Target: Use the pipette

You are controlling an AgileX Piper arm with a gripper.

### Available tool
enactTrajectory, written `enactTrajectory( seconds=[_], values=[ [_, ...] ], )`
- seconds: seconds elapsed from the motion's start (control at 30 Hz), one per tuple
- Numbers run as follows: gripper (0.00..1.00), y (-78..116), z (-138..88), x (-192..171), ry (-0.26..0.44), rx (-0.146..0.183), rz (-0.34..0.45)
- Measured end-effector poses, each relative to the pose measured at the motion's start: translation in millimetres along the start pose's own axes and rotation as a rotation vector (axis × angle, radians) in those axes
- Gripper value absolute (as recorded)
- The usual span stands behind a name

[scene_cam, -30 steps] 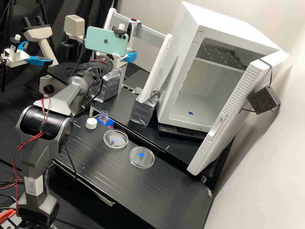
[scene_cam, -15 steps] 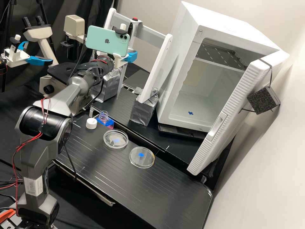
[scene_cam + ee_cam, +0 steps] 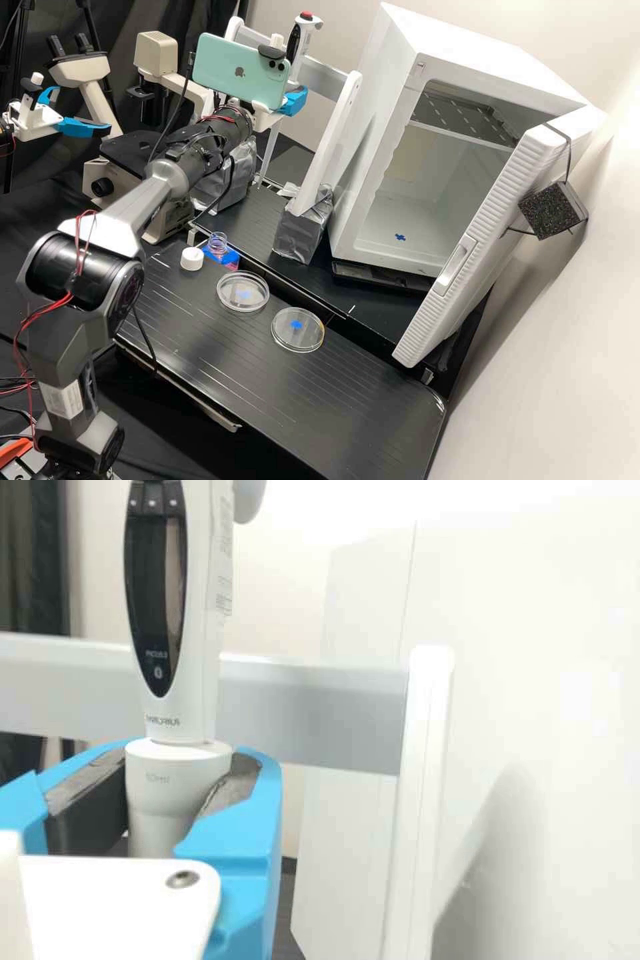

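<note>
Clenched on the pipette point(image 3: 203, 685), the gripper point(image 3: 182, 780) holds it near upright, presumably keeping its lower shaft point(image 3: 268, 150) free for dipping. It hangs at one o'clock from the bottle point(image 3: 223, 256).

1. Dark grey arm point(image 3: 60, 340) with a glossy black drum-shaped joint point(image 3: 80, 270).
2. Paler grey, tapering forearm point(image 3: 137, 207).
3. Loose red and black wires point(image 3: 50, 305), plus a black cable point(image 3: 143, 340).
4. White printed label point(image 3: 65, 401) low down.
5. Bright blue fingers point(image 3: 295, 102) with grey-and-black pads point(image 3: 85, 780).
6. White, round-cornered plate point(image 3: 115, 895); metal screw point(image 3: 182, 879).
</note>
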Motion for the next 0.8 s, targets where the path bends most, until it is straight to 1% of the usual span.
enactTrajectory(
  seconds=[0.07,0.1,0.13,0.17,0.2,0.37,0.57,0.63,0.8],
  values=[
    [0.00,0.3,0.7,-9.7,0.018,0.011,-0.012],
    [0.00,1.1,0.3,-15.1,0.030,-0.001,-0.015],
    [0.00,0.0,2.2,-20.4,0.035,0.005,-0.024],
    [0.00,-2.9,5.4,-24.8,0.033,0.024,-0.036],
    [0.00,-4.8,8.4,-30.4,0.031,0.031,-0.047],
    [0.00,-20.0,24.4,-51.5,0.010,0.056,-0.088],
    [0.00,-34.6,38.4,-62.7,-0.015,0.046,-0.109],
    [0.00,-38.3,41.2,-63.9,-0.018,0.060,-0.107],
    [0.00,-41.2,44.9,-65.3,-0.012,0.051,-0.089]
  ],
)
